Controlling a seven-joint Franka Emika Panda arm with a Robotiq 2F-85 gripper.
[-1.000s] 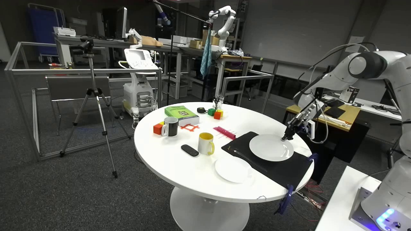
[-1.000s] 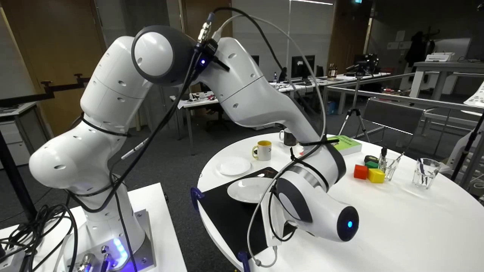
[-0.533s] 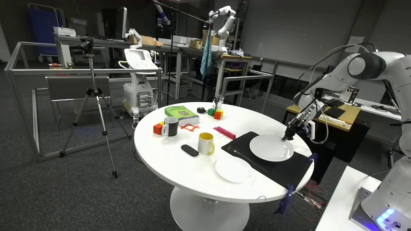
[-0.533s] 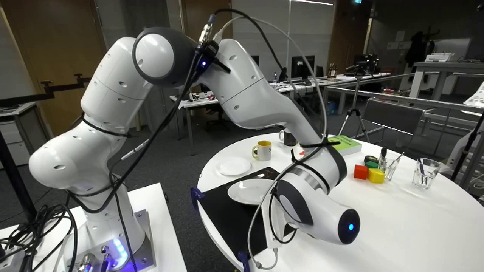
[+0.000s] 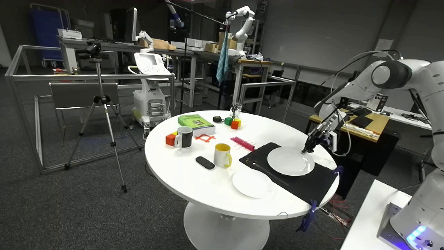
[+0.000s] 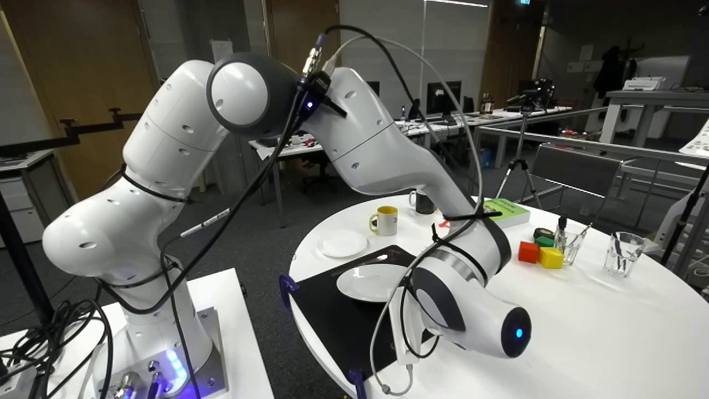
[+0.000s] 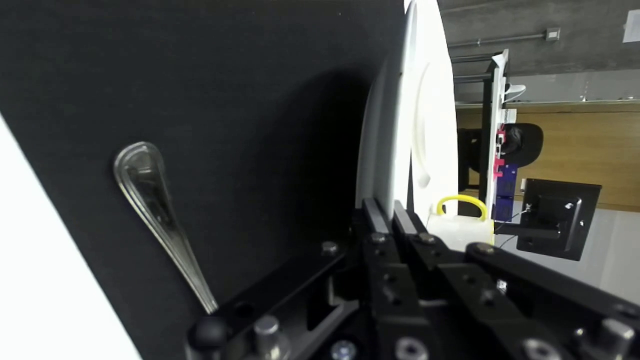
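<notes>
And the hand (image 7: 385, 205) clamps the larger white plate (image 5: 290, 161) by its rim, presumably because that thin edge pinches easily!

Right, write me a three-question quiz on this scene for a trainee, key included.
1. What is the gripper closed on?
2. True or false: the yellow-handled mug stands off the black mat.
3. What colour is the cover of the book? (A) red (B) green (C) blue

Key: 1. The rim of the large white plate. 2. True. 3. B.
</notes>
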